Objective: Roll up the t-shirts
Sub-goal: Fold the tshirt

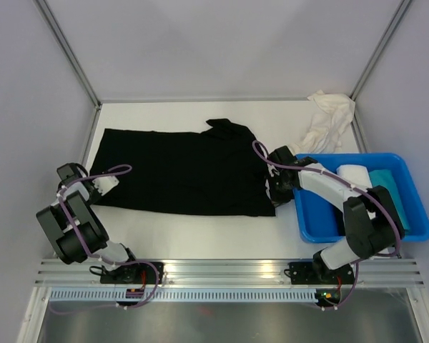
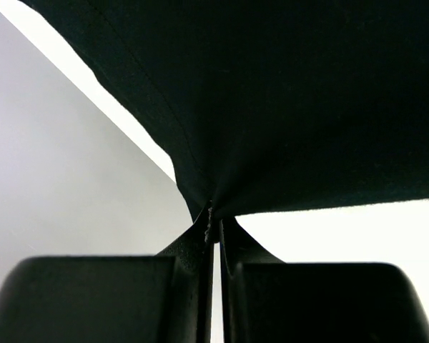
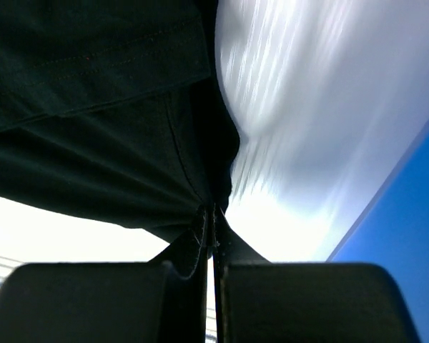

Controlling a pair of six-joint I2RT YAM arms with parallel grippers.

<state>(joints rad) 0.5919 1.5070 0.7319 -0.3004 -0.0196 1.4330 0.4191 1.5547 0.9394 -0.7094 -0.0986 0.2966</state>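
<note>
Tub, blue plastic, sits on the right side of the white table, and its left wall is just beside your right gripper. A folded white piece and a folded teal piece lie inside it. Your right arm's elbow hangs over the tub's near half. A crumpled cream-white t-shirt lies in the far right corner, touching the tub's far rim.

The black t-shirt lies spread flat across the middle of the table, with its long side running left to right. One bunched part is folded up at its far edge.

Your left gripper is clenched on the shirt's near left corner, and the cloth puckers into the pinched jaws. Your right gripper is clamped the same way on the near right corner, with a stitched hem visible above it.

Edges:
- Bare table runs along the shirt's near side up to the aluminium rail.
- A narrower bare strip runs behind the shirt to the back wall.
- The left side wall stands close to your left arm.
- Slanted frame posts rise at the back corners.
- On the right, the tub fills the space beside the shirt.
</note>
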